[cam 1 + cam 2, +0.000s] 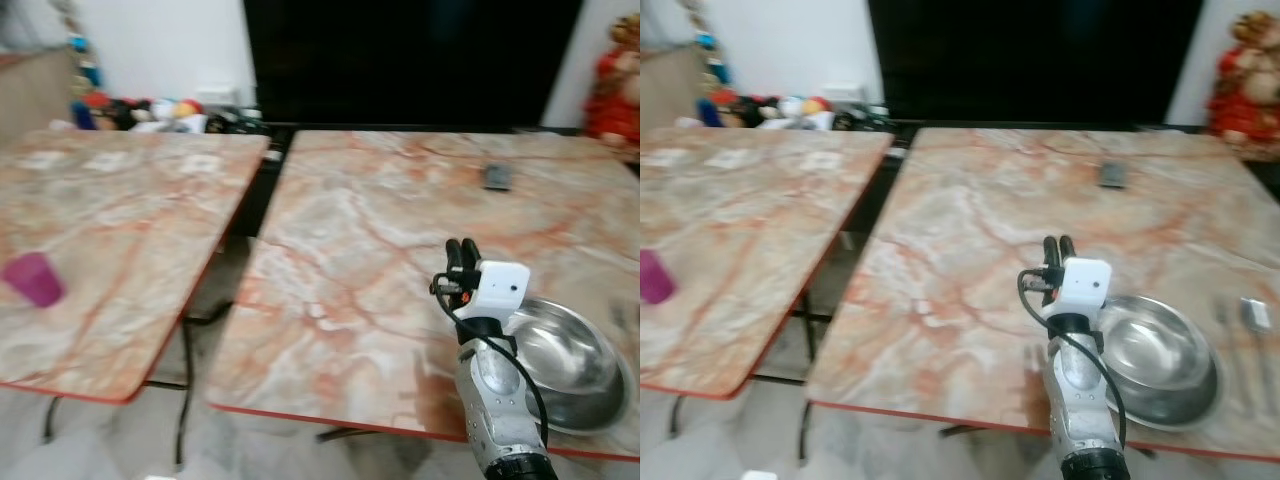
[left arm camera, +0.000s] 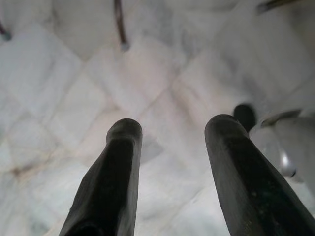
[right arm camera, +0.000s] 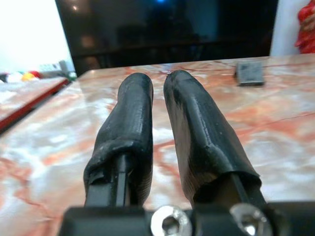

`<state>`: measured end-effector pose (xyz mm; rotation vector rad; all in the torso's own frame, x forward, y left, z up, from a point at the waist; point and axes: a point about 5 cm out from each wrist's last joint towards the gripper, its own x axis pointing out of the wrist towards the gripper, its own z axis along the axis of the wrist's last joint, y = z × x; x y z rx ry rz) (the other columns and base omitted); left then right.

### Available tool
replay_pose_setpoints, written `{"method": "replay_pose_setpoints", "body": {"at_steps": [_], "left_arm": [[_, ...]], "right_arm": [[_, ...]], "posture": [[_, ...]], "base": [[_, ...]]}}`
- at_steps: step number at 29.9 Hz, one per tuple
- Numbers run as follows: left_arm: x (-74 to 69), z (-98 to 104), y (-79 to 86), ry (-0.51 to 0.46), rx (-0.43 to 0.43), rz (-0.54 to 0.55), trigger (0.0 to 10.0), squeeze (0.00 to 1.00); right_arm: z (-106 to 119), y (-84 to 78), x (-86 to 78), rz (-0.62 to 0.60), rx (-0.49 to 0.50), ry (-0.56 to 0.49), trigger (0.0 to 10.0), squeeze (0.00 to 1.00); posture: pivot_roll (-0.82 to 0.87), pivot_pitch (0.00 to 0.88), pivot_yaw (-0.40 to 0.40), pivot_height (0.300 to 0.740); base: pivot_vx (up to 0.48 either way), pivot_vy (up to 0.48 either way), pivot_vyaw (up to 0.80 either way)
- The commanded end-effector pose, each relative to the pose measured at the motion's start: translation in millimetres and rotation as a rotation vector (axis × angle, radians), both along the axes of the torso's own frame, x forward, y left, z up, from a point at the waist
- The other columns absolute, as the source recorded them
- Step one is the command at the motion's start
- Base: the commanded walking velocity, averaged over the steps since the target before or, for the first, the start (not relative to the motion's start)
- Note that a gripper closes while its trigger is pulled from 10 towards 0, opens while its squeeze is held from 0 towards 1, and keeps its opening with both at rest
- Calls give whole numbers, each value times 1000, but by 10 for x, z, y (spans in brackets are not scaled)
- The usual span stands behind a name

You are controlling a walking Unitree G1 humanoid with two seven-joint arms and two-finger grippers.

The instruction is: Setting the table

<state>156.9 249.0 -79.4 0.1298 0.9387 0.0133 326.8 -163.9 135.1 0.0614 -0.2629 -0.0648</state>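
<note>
So the right pincer (image 1: 462,247) is up over the marble surface (image 1: 360,230) on the right, its two black fingers (image 3: 135,123) pressed nearly together with nothing between them. Just beside its arm sits the steel bowl (image 1: 570,360), near the front edge, and in the right eye view some cutlery (image 1: 1250,315) lies a bit past the bowl's far side. The left pincer (image 2: 170,147) hangs low, fingers spread wide, looking at white floor tiles (image 2: 59,73).

My guess is the next bit is fetching more tableware, maybe the purple cup (image 1: 33,279) sitting on the other surface (image 1: 110,220), well apart across the gap. To do that well I'd turn the whole body first, get square to the cup, and spread the fingers before reaching so it doesn't get knocked over.

Hard to read: everything's blurry, the cutlery is just streaks, the small dark thing (image 1: 497,176) at the far side I can't identify, and the bowl's right rim runs up against the frame edge.
</note>
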Motion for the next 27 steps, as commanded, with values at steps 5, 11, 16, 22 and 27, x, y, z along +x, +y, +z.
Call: {"method": "replay_pose_setpoints", "body": {"at_steps": [5, 11, 16, 22, 27], "left_arm": [[-125, -51, 15, 45, -19, 28, 10000, 0], [-167, -59, 41, 53, -18, 41, 10000, 0], [-251, -107, -24, 71, -25, 45, 10000, 0], [-280, -145, -138, 70, -40, 40, 10000, 0], [-287, -157, -187, 65, -47, 38, 10000, 0]], "right_arm": [[34, -50, -15, -18, -16, -9, 10000, 0], [41, -31, -6, -9, -19, -8, 10000, 0], [66, -25, -3, -13, -2, -17, 10000, 0], [67, 6, -6, -11, 18, -15, 10000, 0], [76, 11, -10, -15, 22, -17, 10000, 0]], "posture": [[-7, 12, 53, 740], [-1, 20, 45, 740], [1, 26, 43, 740], [3, 36, 37, 740], [3, 43, 34, 740]], "base": [[0, 480, 160], [0, 480, 800], [0, 480, 320], [0, 480, 0], [0, 480, 0]]}}
